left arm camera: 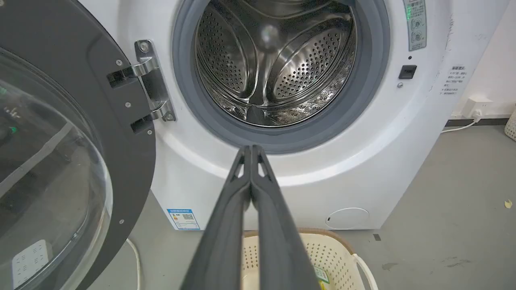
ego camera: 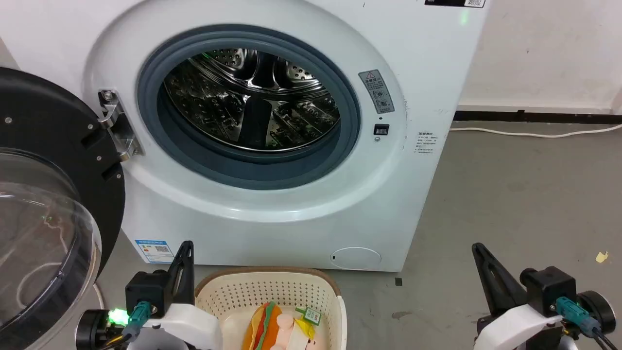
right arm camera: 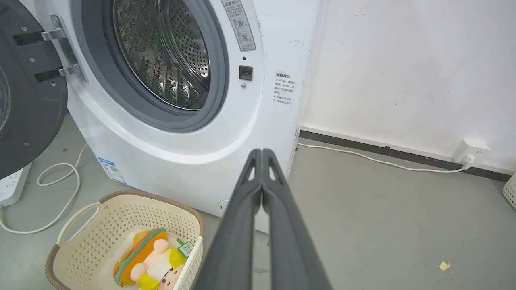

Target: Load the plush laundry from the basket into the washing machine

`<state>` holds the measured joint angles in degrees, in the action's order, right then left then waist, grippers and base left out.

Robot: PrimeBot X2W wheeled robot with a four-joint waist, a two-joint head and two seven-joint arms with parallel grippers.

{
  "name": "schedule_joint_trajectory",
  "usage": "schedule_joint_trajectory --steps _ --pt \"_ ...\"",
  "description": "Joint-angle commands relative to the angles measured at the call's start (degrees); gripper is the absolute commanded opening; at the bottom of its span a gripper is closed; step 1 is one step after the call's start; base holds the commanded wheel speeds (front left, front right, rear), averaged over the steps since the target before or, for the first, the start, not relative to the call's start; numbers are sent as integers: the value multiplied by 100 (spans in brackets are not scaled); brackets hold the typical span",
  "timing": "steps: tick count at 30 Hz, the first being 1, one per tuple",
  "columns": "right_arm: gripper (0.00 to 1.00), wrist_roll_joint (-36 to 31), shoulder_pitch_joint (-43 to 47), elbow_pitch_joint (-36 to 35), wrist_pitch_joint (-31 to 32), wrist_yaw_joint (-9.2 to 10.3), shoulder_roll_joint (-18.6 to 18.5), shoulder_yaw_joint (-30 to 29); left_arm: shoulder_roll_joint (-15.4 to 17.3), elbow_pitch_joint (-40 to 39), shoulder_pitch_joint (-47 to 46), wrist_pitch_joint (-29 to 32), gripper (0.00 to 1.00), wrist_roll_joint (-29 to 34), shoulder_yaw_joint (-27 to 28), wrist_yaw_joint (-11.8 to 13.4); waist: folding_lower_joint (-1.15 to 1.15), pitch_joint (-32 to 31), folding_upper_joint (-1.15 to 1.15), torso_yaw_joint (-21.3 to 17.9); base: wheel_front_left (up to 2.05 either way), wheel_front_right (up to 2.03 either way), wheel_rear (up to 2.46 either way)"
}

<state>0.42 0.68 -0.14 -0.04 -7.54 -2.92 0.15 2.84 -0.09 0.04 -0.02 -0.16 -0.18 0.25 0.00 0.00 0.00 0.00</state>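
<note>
Black-framed door (ego camera: 53, 194) stands open far left, so your path to drum (ego camera: 252, 97) is free. Left gripper (left arm camera: 250, 155): fingers pressed together, nothing held, just beside basket (ego camera: 262, 291). Basket sits on floor (ego camera: 510, 194) right under washing machine (ego camera: 272, 209) opening, which looks like a short lift for you. Plush laundry (ego camera: 272, 325) lies inside basket. Right gripper (right arm camera: 262, 157): fingers together, empty, well right of basket. Pick not yet begun.

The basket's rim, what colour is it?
Brown; the basket rim shows best in the right wrist view.
</note>
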Motion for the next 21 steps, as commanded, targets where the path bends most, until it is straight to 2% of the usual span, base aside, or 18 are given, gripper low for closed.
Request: schedule_joint_trajectory --steps 1,21 --pt "0 -42 -68 14 4 5 4 -15 4 9 -4 2 0 16 18 -25 0 0 0 0 0 0 0" --pt "0 -42 -68 14 4 5 4 -15 4 9 -4 2 0 16 18 -25 0 0 0 0 0 0 0"
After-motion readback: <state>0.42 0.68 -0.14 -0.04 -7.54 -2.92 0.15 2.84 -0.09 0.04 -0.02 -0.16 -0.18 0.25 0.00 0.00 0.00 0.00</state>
